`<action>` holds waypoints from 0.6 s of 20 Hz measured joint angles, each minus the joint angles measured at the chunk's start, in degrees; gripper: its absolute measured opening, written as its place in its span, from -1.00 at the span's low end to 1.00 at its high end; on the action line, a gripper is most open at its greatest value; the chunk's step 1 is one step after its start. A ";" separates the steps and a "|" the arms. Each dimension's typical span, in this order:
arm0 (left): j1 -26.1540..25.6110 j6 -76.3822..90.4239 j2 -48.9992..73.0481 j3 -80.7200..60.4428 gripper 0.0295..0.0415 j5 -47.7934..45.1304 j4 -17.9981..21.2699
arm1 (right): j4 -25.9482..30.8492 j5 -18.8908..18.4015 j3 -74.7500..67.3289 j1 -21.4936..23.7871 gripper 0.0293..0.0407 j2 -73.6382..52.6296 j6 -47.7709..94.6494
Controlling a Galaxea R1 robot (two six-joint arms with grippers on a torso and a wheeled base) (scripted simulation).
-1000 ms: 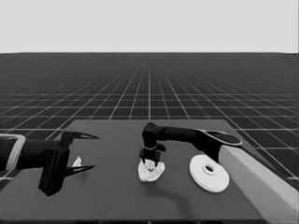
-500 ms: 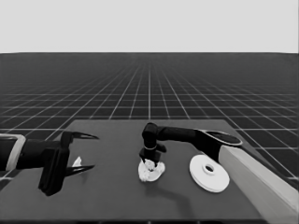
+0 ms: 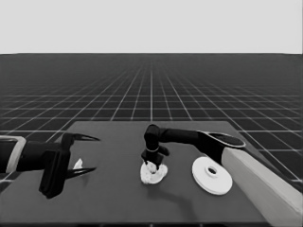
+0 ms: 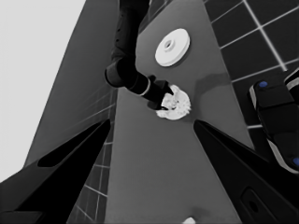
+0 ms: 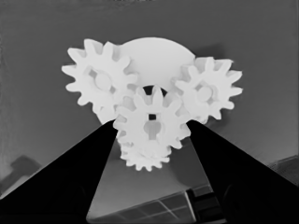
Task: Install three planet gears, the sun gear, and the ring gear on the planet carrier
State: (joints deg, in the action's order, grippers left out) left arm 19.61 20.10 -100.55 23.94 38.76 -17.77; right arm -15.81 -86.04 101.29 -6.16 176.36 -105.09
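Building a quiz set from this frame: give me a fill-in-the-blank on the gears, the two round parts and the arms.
1. The right gripper is over the ____ round part.
2. The right wrist view shows ____ gears at that part.
3. The larger round part lies flat on the table, carrying ____ gears.
4. The ____ gripper waits over the table's left end.

Missing words: smaller; four; no; left

Four toothed gears (image 5: 150,122) are showing in the right wrist view, all bunched at one smaller round part (image 5: 156,58) near the middle of the table: three sitting around its rim and one held above it between the right gripper's fingertips. One larger round part (image 3: 211,175) is lying to the right of that cluster. One thin white piece (image 3: 77,164) is lying at the left end. Two arms are reaching in, each carrying one two-fingered gripper.
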 joint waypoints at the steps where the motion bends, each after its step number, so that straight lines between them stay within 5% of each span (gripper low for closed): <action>1: 0.00 0.00 0.00 0.00 0.49 0.00 0.00 | 0.00 0.00 0.00 -0.01 -0.67 0.00 -0.60; 12: 0.00 0.00 0.00 0.00 0.49 0.00 0.00 | 0.00 0.00 0.00 -0.02 -0.67 0.00 -7.20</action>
State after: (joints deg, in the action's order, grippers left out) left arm 19.61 20.10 -100.55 23.94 38.76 -17.77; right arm -15.81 -86.04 101.29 -6.18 176.36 -112.29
